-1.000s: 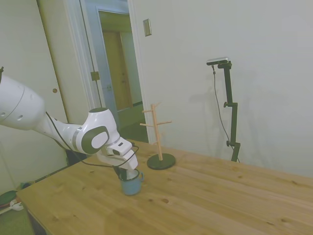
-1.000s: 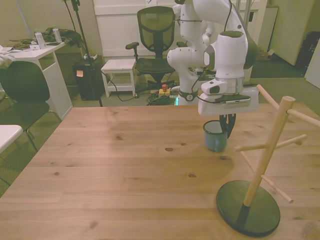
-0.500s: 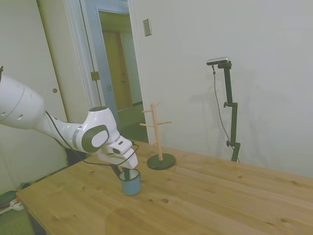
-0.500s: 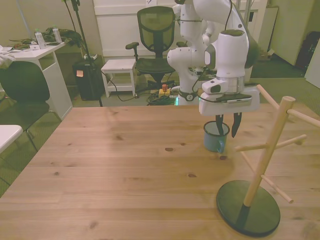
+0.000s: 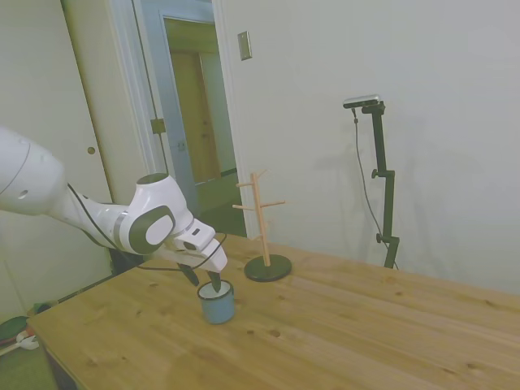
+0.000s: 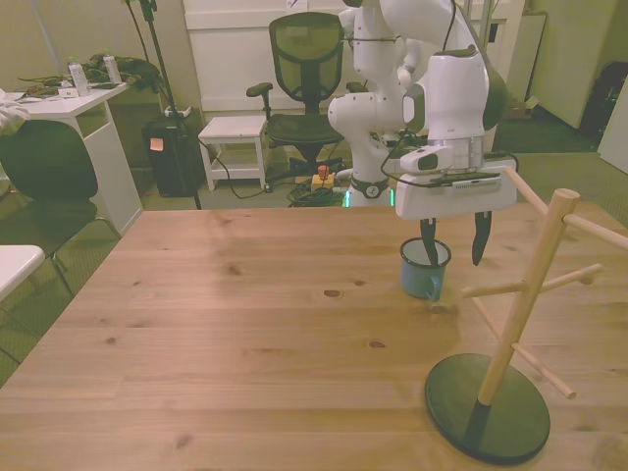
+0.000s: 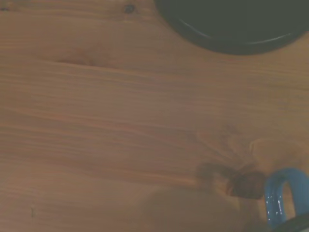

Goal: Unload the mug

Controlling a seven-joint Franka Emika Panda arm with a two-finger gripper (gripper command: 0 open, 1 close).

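Observation:
The light-blue mug [image 6: 422,276] stands upright on the wooden table [image 6: 245,334], its white inside showing. My gripper [image 6: 452,245] hangs just above it and is open, with nothing held. One dark finger is over the mug's opening and the other is outside it, toward the front view's right. In the side view the gripper [image 5: 203,278] sits right over the mug [image 5: 217,303]. In the wrist view only the mug's blue handle [image 7: 281,203] shows, above bare wood.
A wooden mug tree [image 6: 523,299] on a round dark base [image 6: 486,410] stands close to the mug at the front view's right, its pegs bare. It also appears in the side view [image 5: 262,221] and its base in the wrist view [image 7: 241,24]. An office chair [image 6: 306,59] stands behind the table.
The fingers have spread apart and let go of the mug, which now stands alone on the table. The gripper has risen slightly.

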